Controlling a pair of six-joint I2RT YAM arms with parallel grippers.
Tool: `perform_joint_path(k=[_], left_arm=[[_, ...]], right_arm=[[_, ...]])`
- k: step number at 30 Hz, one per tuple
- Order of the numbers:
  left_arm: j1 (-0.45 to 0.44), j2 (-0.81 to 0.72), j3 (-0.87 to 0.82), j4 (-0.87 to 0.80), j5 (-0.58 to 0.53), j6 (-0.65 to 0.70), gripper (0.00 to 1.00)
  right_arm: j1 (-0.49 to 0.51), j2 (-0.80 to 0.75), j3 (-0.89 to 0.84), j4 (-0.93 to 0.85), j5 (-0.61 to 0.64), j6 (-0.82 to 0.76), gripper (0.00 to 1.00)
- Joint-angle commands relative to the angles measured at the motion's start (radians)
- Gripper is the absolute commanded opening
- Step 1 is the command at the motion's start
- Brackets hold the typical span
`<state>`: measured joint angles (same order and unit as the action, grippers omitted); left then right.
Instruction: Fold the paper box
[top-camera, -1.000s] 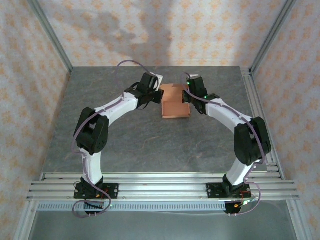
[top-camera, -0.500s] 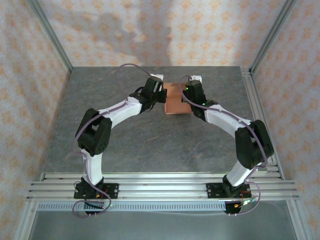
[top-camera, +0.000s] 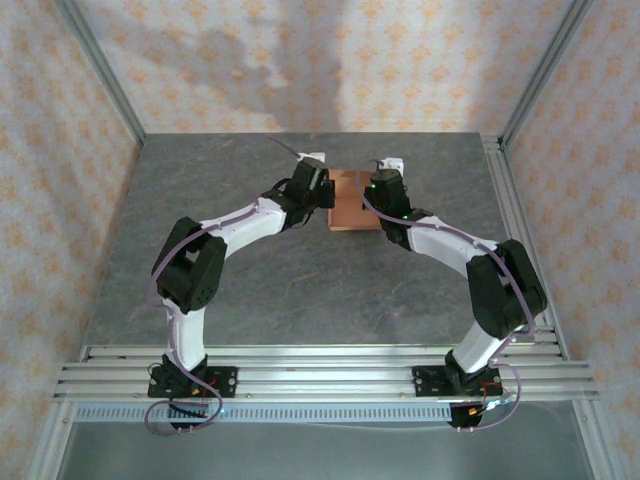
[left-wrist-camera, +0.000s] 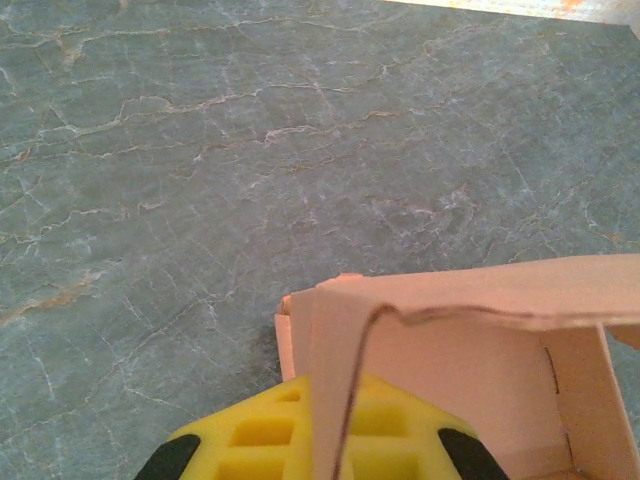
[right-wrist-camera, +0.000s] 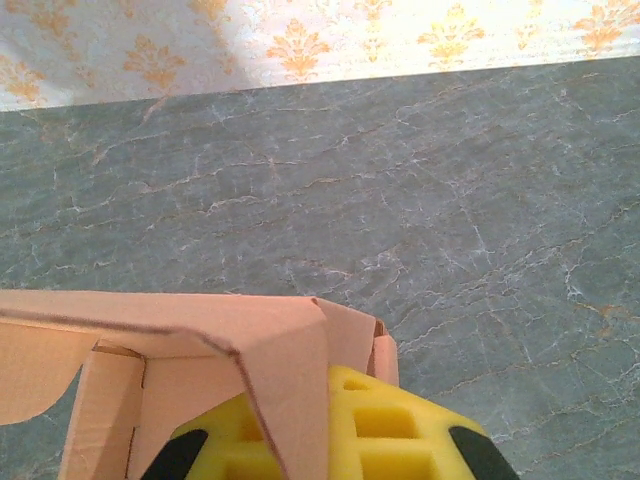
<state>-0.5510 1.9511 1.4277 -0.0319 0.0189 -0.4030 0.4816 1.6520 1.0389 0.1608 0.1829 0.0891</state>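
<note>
The salmon-pink paper box (top-camera: 350, 207) stands half-formed at the table's far middle, between my two grippers. My left gripper (top-camera: 323, 190) pinches its left wall and my right gripper (top-camera: 376, 189) pinches its right wall. In the left wrist view the yellow fingers (left-wrist-camera: 250, 435) sit either side of a thin card wall, so the left gripper (left-wrist-camera: 335, 435) is shut on the paper box (left-wrist-camera: 470, 340). A folded top flap arches over the box's open inside. In the right wrist view the right gripper (right-wrist-camera: 320, 440) is likewise shut on a folded corner flap of the paper box (right-wrist-camera: 200, 330).
The grey marble-patterned table (top-camera: 250, 290) stretches around the box. Patterned walls with aluminium posts (top-camera: 105, 85) close in the back and sides. An aluminium rail (top-camera: 320, 375) carries both arm bases at the near edge.
Both grippers have moved only slightly. The box's side walls have come up and closer together, so it looks narrower from above.
</note>
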Motion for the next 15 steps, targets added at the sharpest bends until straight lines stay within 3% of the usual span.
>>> perform_joint_path(k=[1,15], left_arm=[[-0.020,0.024,0.023,-0.004,-0.021,-0.046,0.00],[-0.035,0.055,-0.002,0.006,-0.069,-0.084,0.00]], right_arm=[[0.011,0.007,-0.023,0.083,-0.054,-0.023,0.00],[0.002,0.019,-0.136,0.188,-0.131,-0.074,0.00]])
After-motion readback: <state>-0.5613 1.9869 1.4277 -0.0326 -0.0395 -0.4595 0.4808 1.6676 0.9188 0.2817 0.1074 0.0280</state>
